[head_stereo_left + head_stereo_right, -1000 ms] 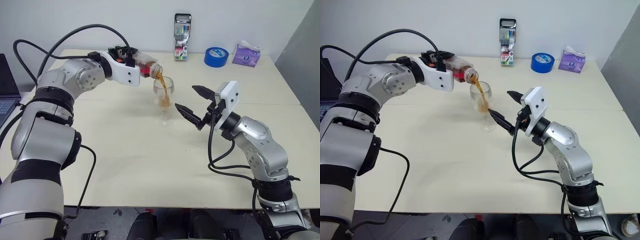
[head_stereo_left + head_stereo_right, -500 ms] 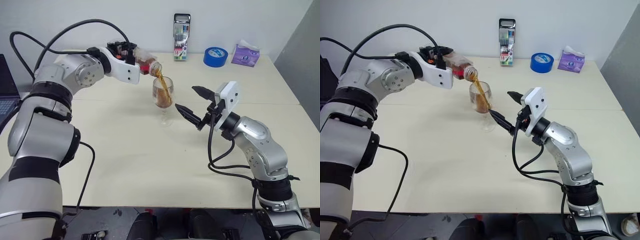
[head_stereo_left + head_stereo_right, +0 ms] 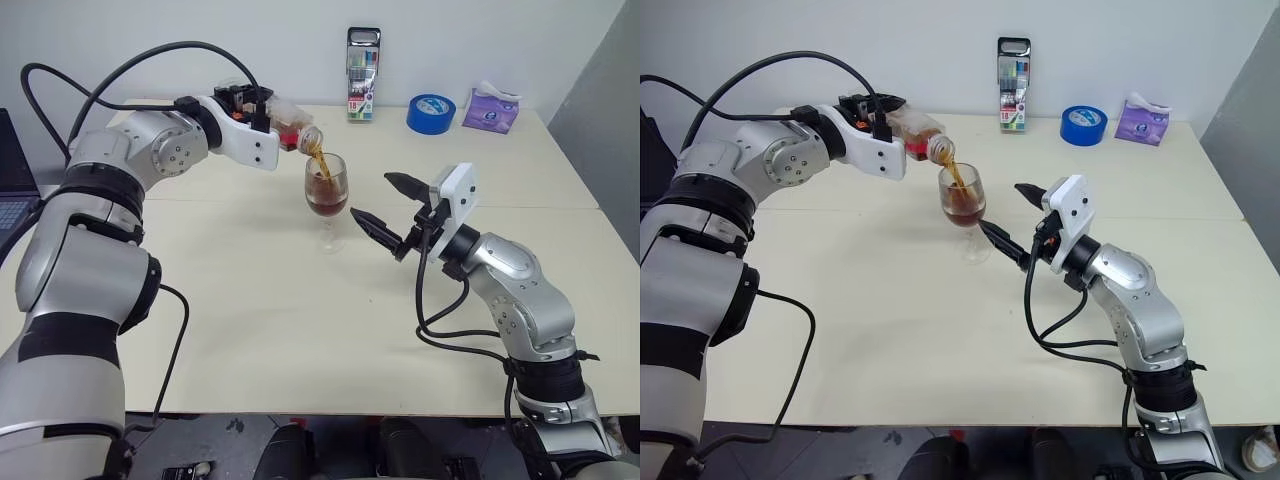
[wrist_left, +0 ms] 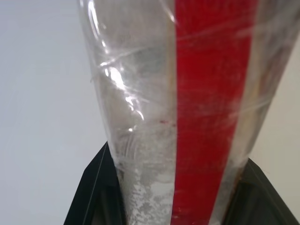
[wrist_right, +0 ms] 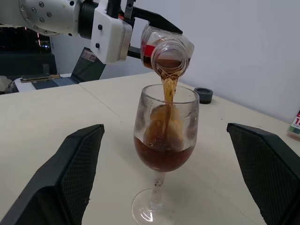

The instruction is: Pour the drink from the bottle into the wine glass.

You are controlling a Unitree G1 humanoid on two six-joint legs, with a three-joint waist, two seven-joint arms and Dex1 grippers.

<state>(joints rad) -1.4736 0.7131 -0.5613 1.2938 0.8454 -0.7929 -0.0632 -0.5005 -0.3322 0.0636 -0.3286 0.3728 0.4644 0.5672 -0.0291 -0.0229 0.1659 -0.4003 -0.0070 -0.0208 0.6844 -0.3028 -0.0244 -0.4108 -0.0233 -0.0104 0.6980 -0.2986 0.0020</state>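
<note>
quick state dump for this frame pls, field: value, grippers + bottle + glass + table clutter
left gripper: shut on the bottle, tipped mouth-down over the glass
right gripper: open, holding nothing, beside the wine glass, not touching
drink: streaming from bottle mouth into the bowl; bowl partly filled
wine glass state: upright on the table
back edge of table: marker-pen case, blue tape roll, purple tissue pack
also: small dark cap on table behind the glass

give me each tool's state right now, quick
Left tool: shut on the bottle, tipped over the wine glass.
Right tool: open, holding nothing, beside the wine glass.
</note>
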